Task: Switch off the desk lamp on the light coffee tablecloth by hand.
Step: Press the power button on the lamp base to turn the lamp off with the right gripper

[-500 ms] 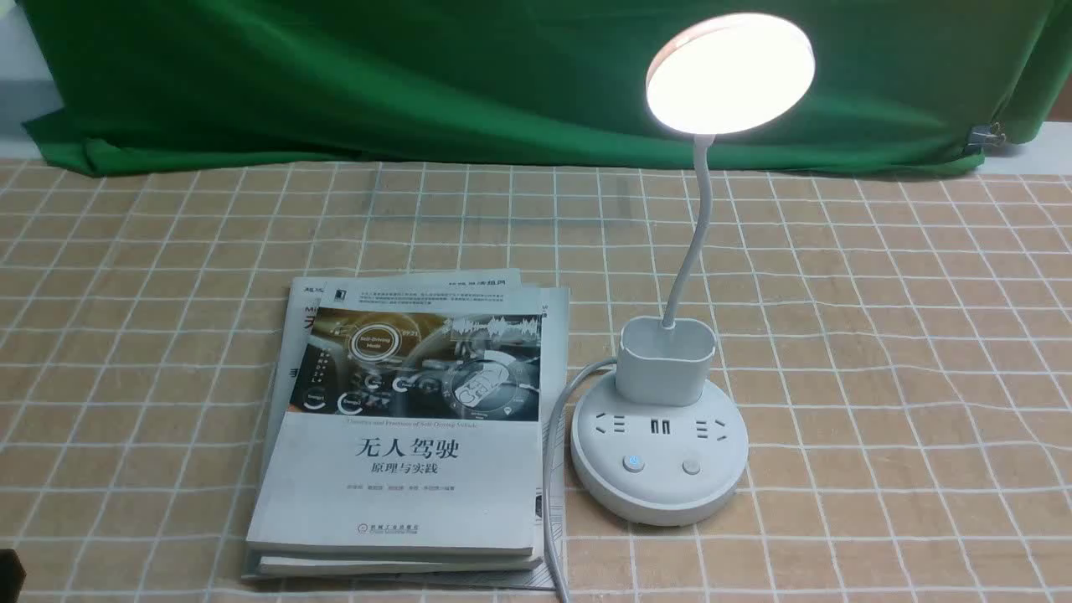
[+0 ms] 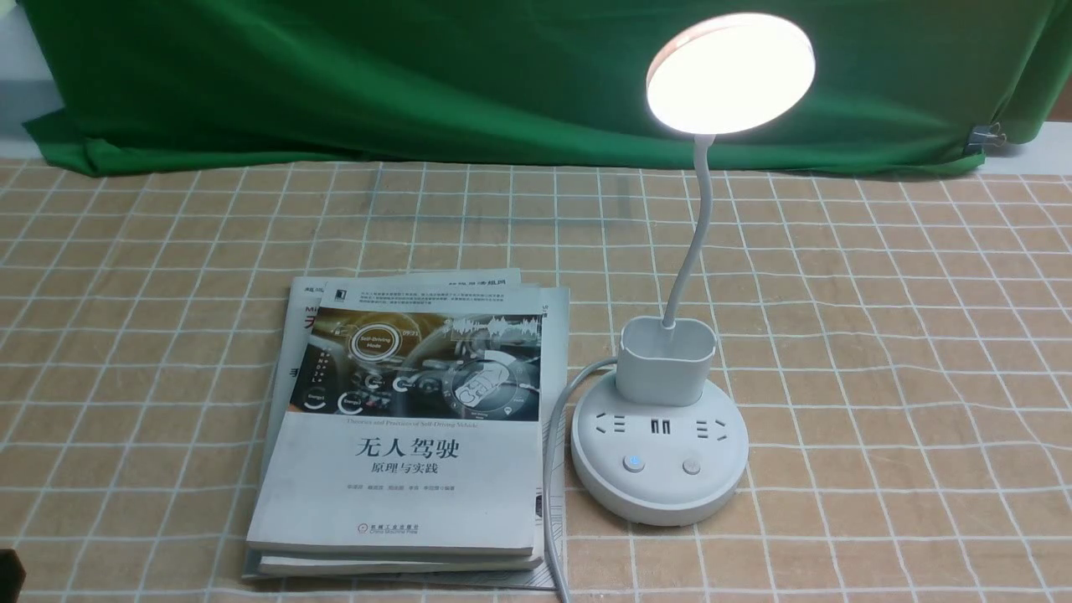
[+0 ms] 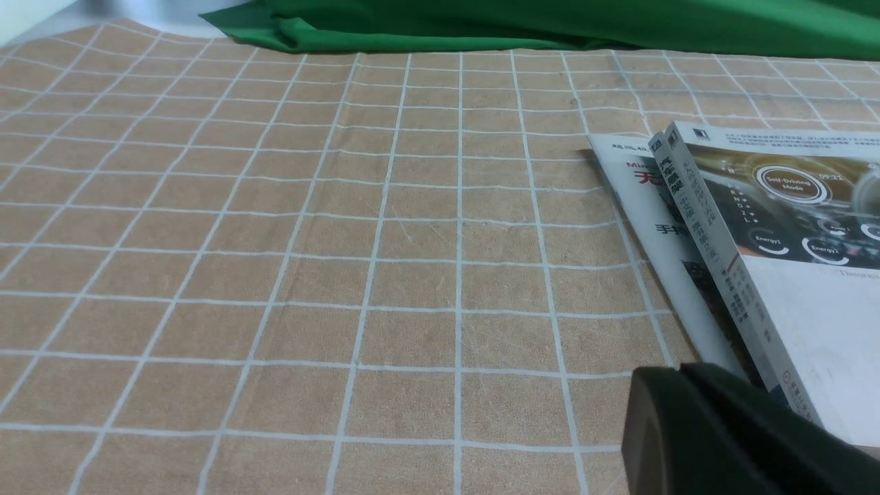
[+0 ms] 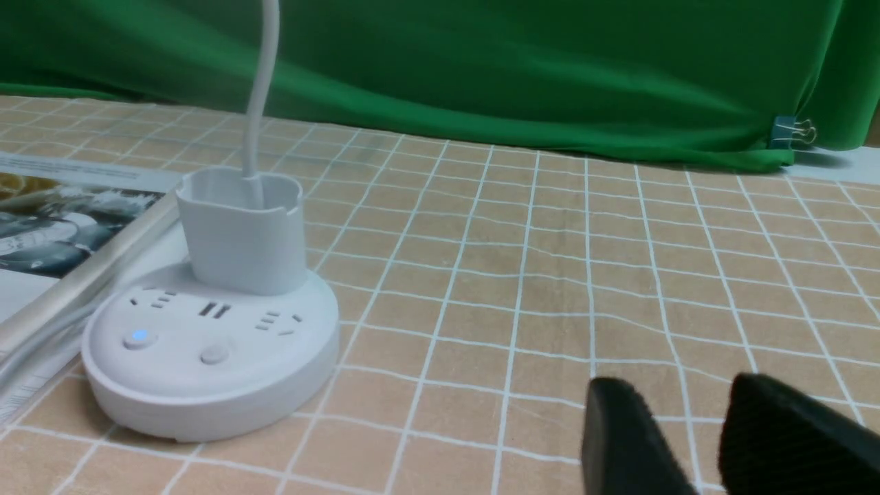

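Note:
The white desk lamp stands on the light coffee tablecloth (image 2: 879,335), right of centre. Its disc head (image 2: 729,73) glows brightly. Its round base (image 2: 659,469) carries a blue-lit button (image 2: 634,463) and a plain button (image 2: 691,466), with the oval cup (image 2: 667,358) behind them. My right gripper (image 4: 684,395) is open and empty, low over the cloth, apart from the lamp base (image 4: 206,357) and its blue-lit button (image 4: 139,337). My left gripper (image 3: 677,371) is shut and empty beside the books' spine. Only a dark corner of the left arm (image 2: 7,574) shows in the front view.
A stack of books (image 2: 410,469) lies just left of the lamp base, with the lamp's white cable (image 2: 553,452) running between them. The green backdrop cloth (image 2: 419,75) hangs at the far edge, held by a binder clip (image 2: 988,134) at the right.

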